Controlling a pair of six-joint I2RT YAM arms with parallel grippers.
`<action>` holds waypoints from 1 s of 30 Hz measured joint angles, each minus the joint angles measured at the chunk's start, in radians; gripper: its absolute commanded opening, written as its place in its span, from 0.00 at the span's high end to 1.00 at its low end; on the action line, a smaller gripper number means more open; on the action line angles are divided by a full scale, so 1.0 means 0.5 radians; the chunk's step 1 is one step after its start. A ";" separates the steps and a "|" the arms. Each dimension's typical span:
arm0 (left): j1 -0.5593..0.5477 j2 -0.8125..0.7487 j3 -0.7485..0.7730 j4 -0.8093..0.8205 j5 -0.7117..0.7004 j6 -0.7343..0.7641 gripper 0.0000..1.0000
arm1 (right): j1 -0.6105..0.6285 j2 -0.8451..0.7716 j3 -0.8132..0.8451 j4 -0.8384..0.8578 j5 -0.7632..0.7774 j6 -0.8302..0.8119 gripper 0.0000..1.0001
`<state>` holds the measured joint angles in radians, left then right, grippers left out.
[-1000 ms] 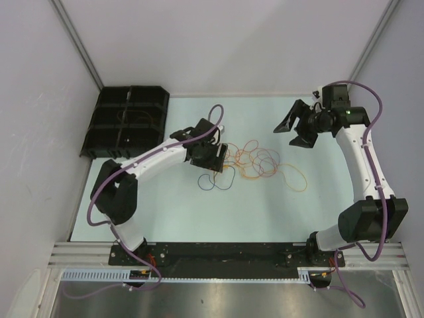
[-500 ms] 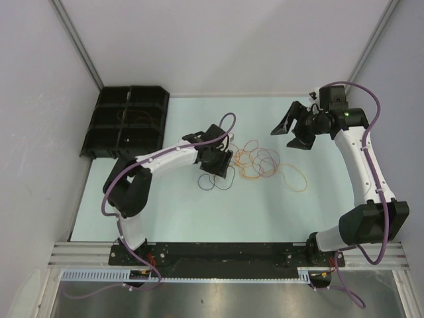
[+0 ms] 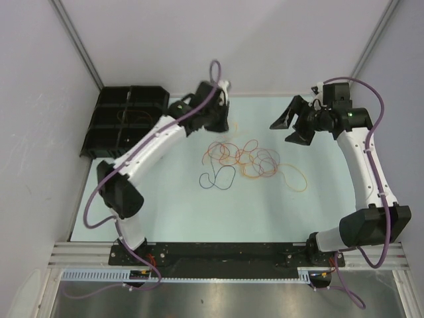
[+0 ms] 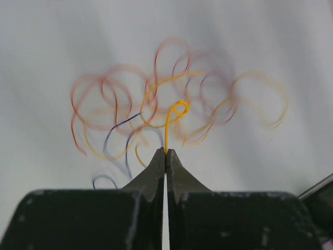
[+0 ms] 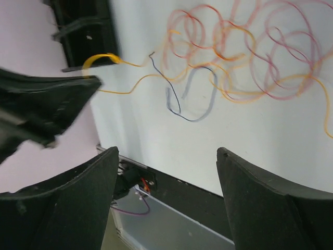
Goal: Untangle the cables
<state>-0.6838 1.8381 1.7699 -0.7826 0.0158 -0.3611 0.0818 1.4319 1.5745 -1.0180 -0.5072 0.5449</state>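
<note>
The cables (image 3: pixel 248 159) lie in a loose tangle of orange, red, pinkish and yellow loops at mid-table. A dark cable (image 3: pixel 217 179) trails off at its near left. My left gripper (image 3: pixel 215 121) is raised behind and left of the tangle. In the left wrist view its jaws (image 4: pixel 166 152) are shut on a thin yellow cable (image 4: pixel 167 133) that hangs toward the blurred pile (image 4: pixel 156 109). The right gripper (image 3: pixel 290 123) hovers open at the back right, nothing between its fingers (image 5: pixel 67 203). In the right wrist view the yellow cable (image 5: pixel 119 62) runs from the left gripper (image 5: pixel 47 107) to the tangle (image 5: pixel 234 57).
A black compartment tray (image 3: pixel 126 119) stands at the back left of the pale green mat (image 3: pixel 165 212). White walls close in the back and both sides. Both arm bases sit on the black rail (image 3: pixel 218 252) at the near edge.
The left gripper has shut on the yellow cable at the tangle's left side and risen up and back with it. The right gripper stayed open and rose slightly.
</note>
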 measured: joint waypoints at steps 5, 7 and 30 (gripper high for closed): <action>0.055 -0.137 0.738 -0.024 -0.020 -0.048 1.00 | 0.022 -0.108 0.034 0.268 -0.170 0.096 0.17; 0.056 -0.186 0.999 0.005 0.008 -0.047 1.00 | 0.049 -0.159 0.077 0.375 -0.228 0.128 0.17; 0.116 -0.512 0.697 0.319 0.347 -0.114 1.00 | 0.197 -0.316 0.138 1.032 -0.471 0.311 0.14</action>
<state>-0.6258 1.5822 2.1185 -0.6231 0.1894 -0.4179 0.1802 1.2739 1.6436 -0.5018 -0.7425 0.7002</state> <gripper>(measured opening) 0.009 0.851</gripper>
